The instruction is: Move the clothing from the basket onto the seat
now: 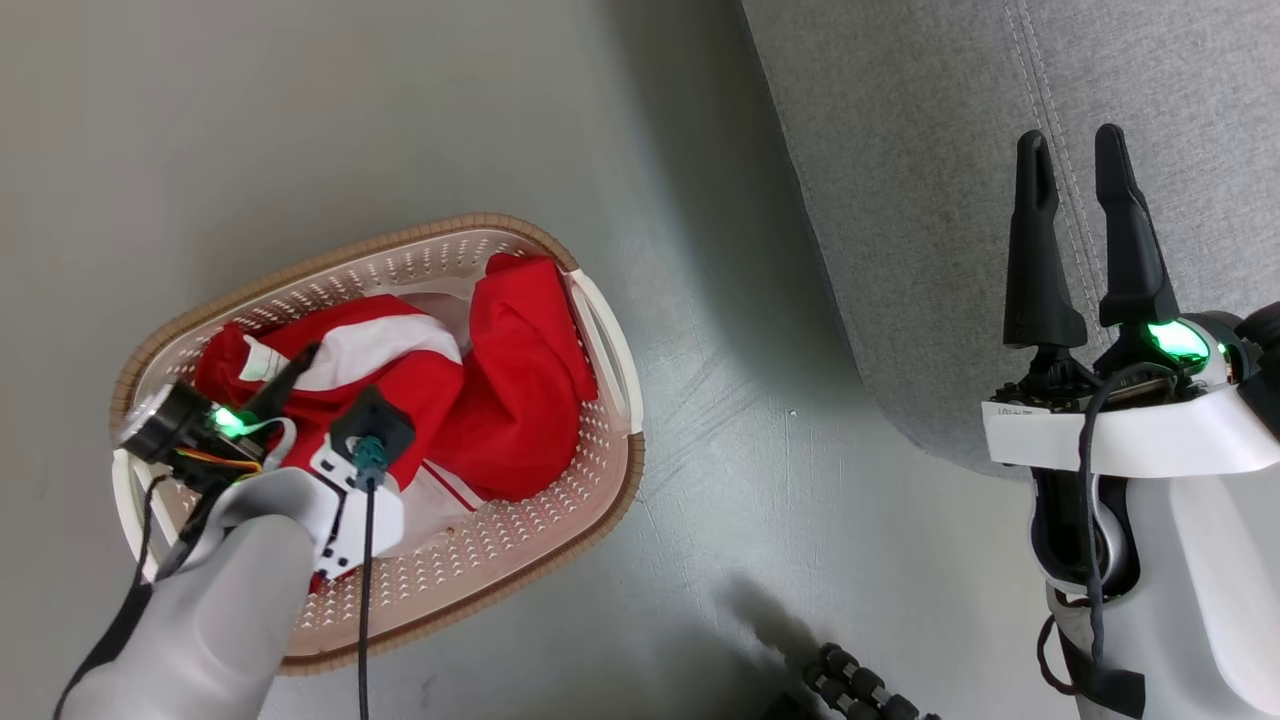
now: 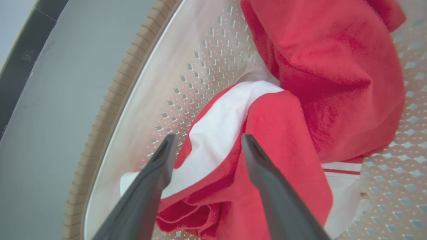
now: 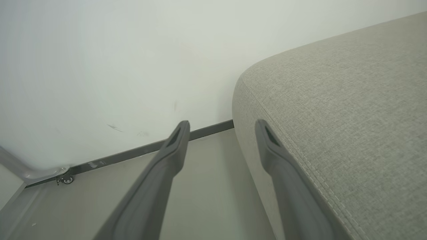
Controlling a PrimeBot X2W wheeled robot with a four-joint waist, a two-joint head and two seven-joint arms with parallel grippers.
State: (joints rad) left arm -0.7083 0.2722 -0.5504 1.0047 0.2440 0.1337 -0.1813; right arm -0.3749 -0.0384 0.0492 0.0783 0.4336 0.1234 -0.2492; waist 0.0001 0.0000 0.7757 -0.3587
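Note:
The cream-white basket [image 1: 400, 243] with a brown rim stands on the floor at the left. In it lies the crumpled red clothing [image 1: 510, 380] with white bands. My left gripper [image 1: 300, 362] reaches down into the basket. In the left wrist view it [image 2: 208, 140] is open, its fingers on either side of a red and white fold of the clothing [image 2: 217, 133], near the basket wall [image 2: 200, 66]. My right gripper [image 1: 1072, 140] is open and empty above the grey seat [image 1: 930, 200]. The right wrist view has it [image 3: 223, 125] over the rounded edge of the seat [image 3: 333, 100].
Bare grey floor [image 1: 750, 450] separates the basket from the seat. A white wall with a dark baseboard [image 3: 140, 151] rises beyond the seat, with a metal leg on a caster [image 3: 63, 178] at its foot. A dark ribbed hose [image 1: 860, 690] lies at the bottom edge.

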